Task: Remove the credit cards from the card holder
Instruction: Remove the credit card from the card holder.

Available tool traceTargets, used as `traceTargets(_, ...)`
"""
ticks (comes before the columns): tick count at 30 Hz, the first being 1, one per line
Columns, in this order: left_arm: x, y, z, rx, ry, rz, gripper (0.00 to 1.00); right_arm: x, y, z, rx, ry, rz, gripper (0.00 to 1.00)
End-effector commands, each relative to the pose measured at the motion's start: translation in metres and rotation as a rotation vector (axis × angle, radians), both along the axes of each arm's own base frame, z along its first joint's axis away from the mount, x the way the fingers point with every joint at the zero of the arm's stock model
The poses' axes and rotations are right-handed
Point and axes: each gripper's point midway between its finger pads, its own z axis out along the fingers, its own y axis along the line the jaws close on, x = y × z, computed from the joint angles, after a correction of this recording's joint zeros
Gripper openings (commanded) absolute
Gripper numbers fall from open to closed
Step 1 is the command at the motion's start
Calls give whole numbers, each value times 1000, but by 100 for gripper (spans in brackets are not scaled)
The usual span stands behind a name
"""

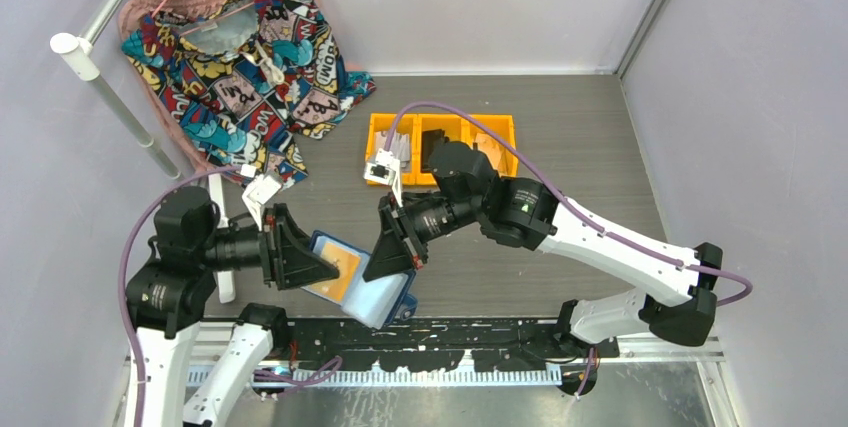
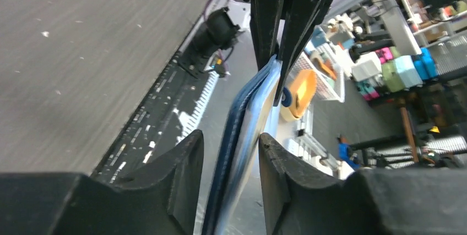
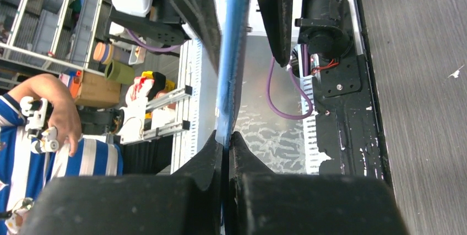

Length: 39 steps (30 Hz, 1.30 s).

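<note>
The navy card holder [image 1: 382, 295] hangs open above the table's near edge, between my two grippers. Its lighter blue inside faces up, and a tan/orange credit card [image 1: 343, 277] shows in its left half. My right gripper [image 1: 396, 263] is shut on the holder's right half; the right wrist view shows its jaws [image 3: 226, 136] pinching the blue edge [image 3: 230, 53]. My left gripper [image 1: 322, 269] is at the holder's left edge. In the left wrist view its jaws [image 2: 231, 141] stand apart, with the holder's edge [image 2: 242, 125] passing between them and a gap on the left side.
Yellow bins [image 1: 380, 125] at the table's middle back hold black items and a grey papery stack. A colourful printed cloth [image 1: 240, 67] on a hanger lies at the back left beside a white rail [image 1: 120, 107]. A black strip [image 1: 450, 332] runs along the near edge.
</note>
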Motion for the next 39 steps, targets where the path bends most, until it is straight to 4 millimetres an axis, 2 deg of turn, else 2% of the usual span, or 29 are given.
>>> traceTargets(1,-16,-5,18,-82,53,-145,36,-13,-5,28,83,-55,79,1)
traceTargets(3,-22,-6,23,-109,94,-195,30,-14,-4,27,81,-54,89,1)
traceTargets(6,-30,-5,25,-126,116,-234,19,-12,-1,23,70,-57,93,6)
traceTargets(7,-32,-5,26,-129,119,-240,15,-12,0,24,73,-59,95,12)
traceTargets(10,-31,-5,26,-126,113,-218,6,-2,1,30,78,-84,47,41)
traceTargets(12,-24,-6,24,-111,94,-168,2,24,-2,38,78,-115,-92,53)
traceTargets(15,-3,-2,13,-33,16,-26,0,60,-16,66,142,-158,-316,65)
traceTargets(17,14,2,5,32,-7,58,0,82,-32,84,179,-185,-494,67)
traceTargets(19,28,9,-4,110,-11,127,0,110,-46,90,198,-153,-702,67)
traceTargets(21,44,19,-12,185,-42,218,0,139,-61,78,154,-91,-912,67)
traceTargets(23,64,31,-14,236,-114,336,0,137,-56,73,157,-54,-904,64)
traceTargets(25,77,45,-15,274,-185,442,0,122,-38,74,207,31,-804,62)
traceTargets(29,87,55,-21,337,-192,490,0,92,-8,67,274,159,-607,61)
traceTargets(33,92,54,-29,366,-121,479,0,82,11,54,335,270,-514,60)
traceTargets(36,93,48,-24,328,-116,464,0,76,21,51,383,348,-453,58)
traceTargets(39,88,36,-16,260,-101,409,0,79,27,42,403,397,-449,55)
